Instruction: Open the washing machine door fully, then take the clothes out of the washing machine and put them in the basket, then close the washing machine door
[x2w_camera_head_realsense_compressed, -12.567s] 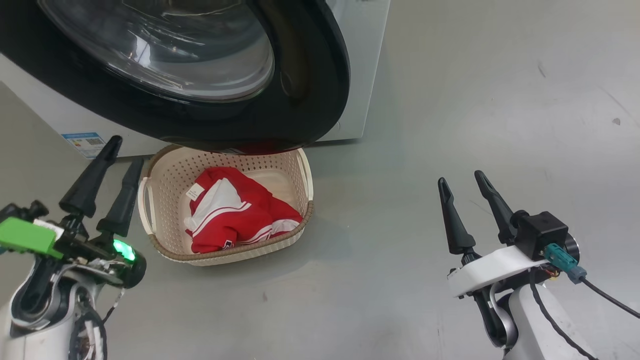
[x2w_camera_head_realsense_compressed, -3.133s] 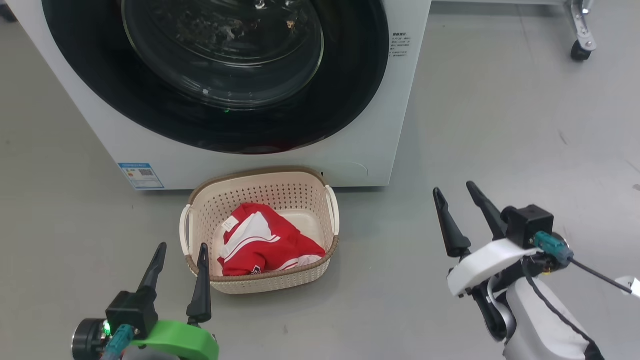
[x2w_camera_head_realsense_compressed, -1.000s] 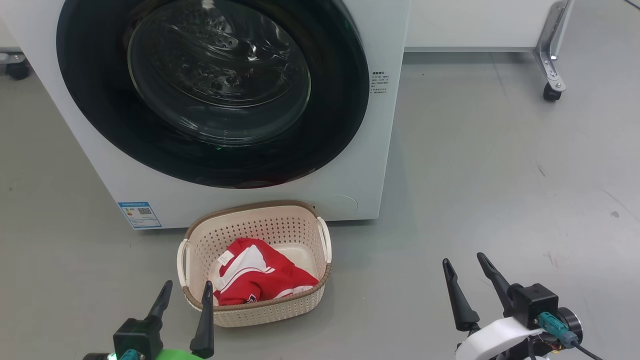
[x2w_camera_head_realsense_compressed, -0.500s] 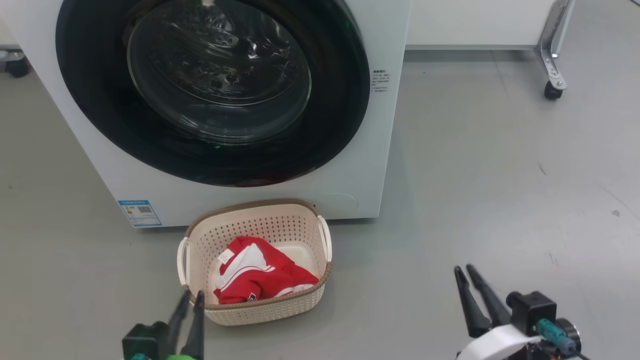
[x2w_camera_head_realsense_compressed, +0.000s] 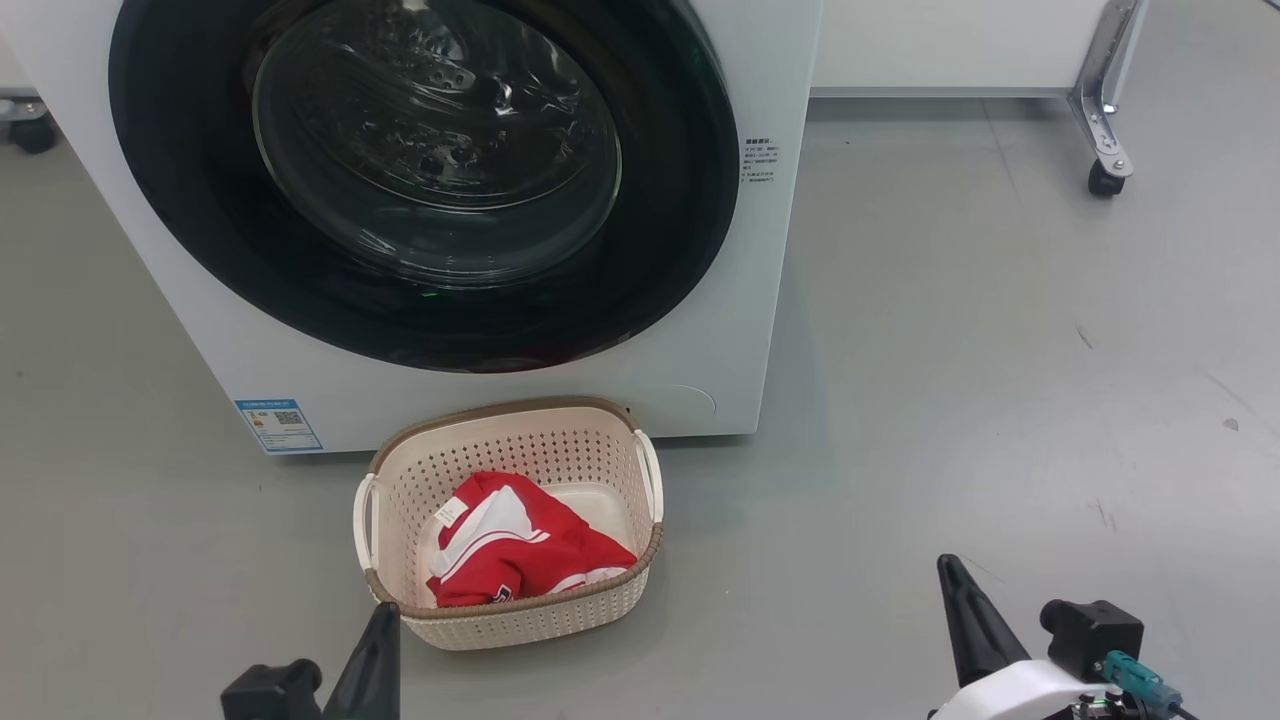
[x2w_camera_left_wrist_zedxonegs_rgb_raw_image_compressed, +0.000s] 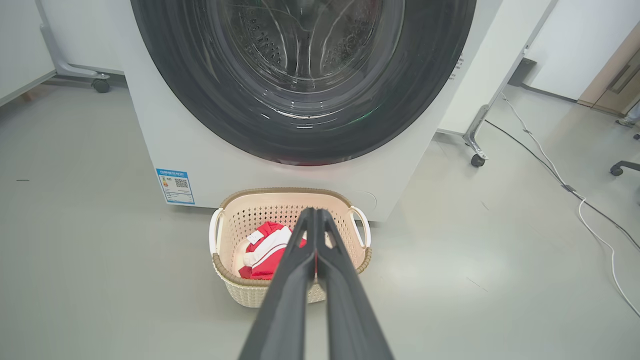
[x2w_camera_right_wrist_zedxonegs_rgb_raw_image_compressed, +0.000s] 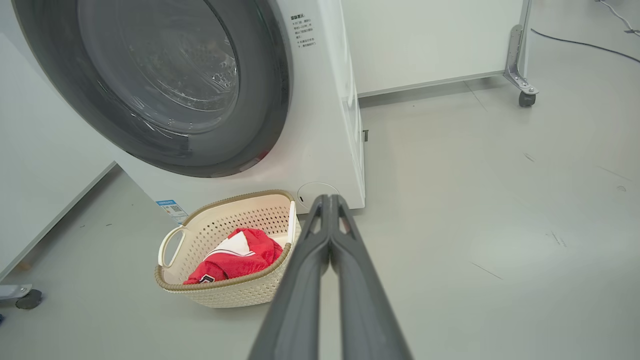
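Both halves of the job: unloading and shutting look done from here.
Left gripper (x2w_camera_left_wrist_zedxonegs_rgb_raw_image_compressed: 315, 212): fingers pressed together on nothing, tip just beside the near left corner of the basket (x2w_camera_head_realsense_compressed: 505, 625) in the head view.
Sticker (x2w_camera_head_realsense_compressed: 280, 425): blue, low on the white front of the machine (x2w_camera_head_realsense_compressed: 760, 330), left of the basket.
Basket: on the floor (x2w_camera_head_realsense_compressed: 950, 350), just in front of the machine, below the door (x2w_camera_head_realsense_compressed: 660, 250).
Clothes (x2w_camera_head_realsense_compressed: 520, 550): red with white stripes, heaped inside the basket, none over the rim.
Door: black ring lies flush to the front. Whether it is latched cannot be told.
Right gripper (x2w_camera_right_wrist_zedxonegs_rgb_raw_image_compressed: 330, 200): clenched and empty, over bare floor well right of the basket.
Risk: an unlatched door could swing back out over the basket. A faint red glint at the ring's bottom edge may be reflection or pinched cloth, I cannot tell which. A forward push by the left arm could shove the light basket.
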